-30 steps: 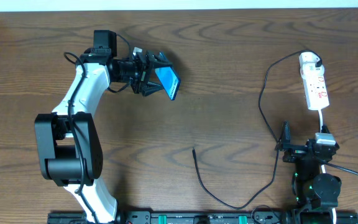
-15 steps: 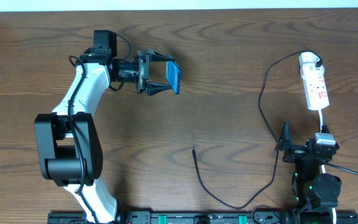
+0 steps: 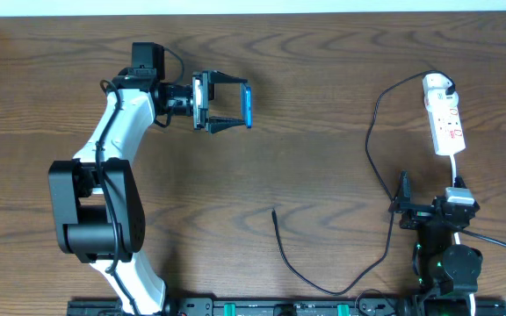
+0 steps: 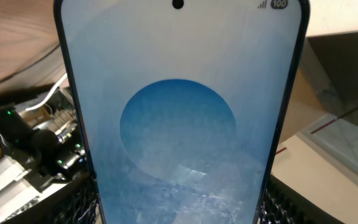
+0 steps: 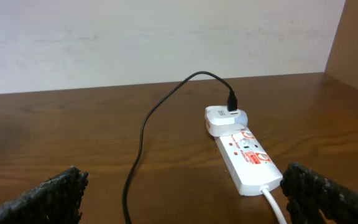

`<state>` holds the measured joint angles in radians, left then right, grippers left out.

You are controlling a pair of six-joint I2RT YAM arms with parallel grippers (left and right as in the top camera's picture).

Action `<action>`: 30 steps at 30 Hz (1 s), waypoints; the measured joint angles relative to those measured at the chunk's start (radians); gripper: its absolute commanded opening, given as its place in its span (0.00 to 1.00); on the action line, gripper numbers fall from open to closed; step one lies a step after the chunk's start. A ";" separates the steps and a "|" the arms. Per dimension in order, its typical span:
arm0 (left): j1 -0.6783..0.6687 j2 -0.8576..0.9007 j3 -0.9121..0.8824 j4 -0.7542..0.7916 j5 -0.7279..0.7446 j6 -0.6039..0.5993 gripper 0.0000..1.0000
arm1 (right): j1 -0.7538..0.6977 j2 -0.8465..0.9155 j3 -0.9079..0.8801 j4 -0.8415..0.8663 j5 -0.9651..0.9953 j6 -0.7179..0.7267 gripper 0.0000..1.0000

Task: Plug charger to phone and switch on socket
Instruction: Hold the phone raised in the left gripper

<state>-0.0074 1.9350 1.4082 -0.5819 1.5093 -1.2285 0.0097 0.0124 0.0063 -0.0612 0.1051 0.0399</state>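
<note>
Even, diffuse light falls on the wooden table [image 3: 323, 79] in the overhead view, its grain crisp from edge to edge. Only a faint, soft shadow sits beside the left arm [image 3: 117, 132] at lower left. In the left wrist view the phone [image 4: 179, 124] fills the frame, its glowing screen slightly soft, with a pale smeared reflection at lower centre and a blurred background. In the right wrist view the wall [image 5: 135, 43] across the top is bright, nearly washed out. The socket [image 5: 247, 158] is fairly sharp, while the dark fingertips [image 5: 48, 199] of the right gripper [image 5: 185, 186] blur in the lower corners.
</note>
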 measured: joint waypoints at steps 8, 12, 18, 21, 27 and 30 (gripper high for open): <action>0.001 0.000 0.000 0.000 0.005 -0.058 0.07 | 0.000 0.000 0.000 0.000 0.000 0.000 0.99; 0.001 0.000 0.000 0.000 0.005 -0.063 0.07 | 0.000 0.000 0.000 0.000 0.000 0.000 0.99; 0.001 0.000 0.000 0.000 0.005 -0.070 0.07 | 0.000 0.000 0.000 0.000 0.000 0.000 0.99; 0.001 0.000 0.000 0.000 0.005 -0.075 0.07 | 0.000 0.000 0.000 0.000 0.000 0.000 0.99; 0.001 0.000 0.000 0.000 0.005 -0.077 0.07 | 0.000 0.000 0.000 0.000 0.000 0.000 0.99; 0.001 0.000 0.000 0.000 0.005 -0.077 0.07 | 0.000 0.000 0.000 0.000 0.000 0.000 0.99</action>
<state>-0.0067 1.9350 1.4082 -0.5819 1.5143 -1.3052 0.0097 0.0124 0.0063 -0.0612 0.1051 0.0402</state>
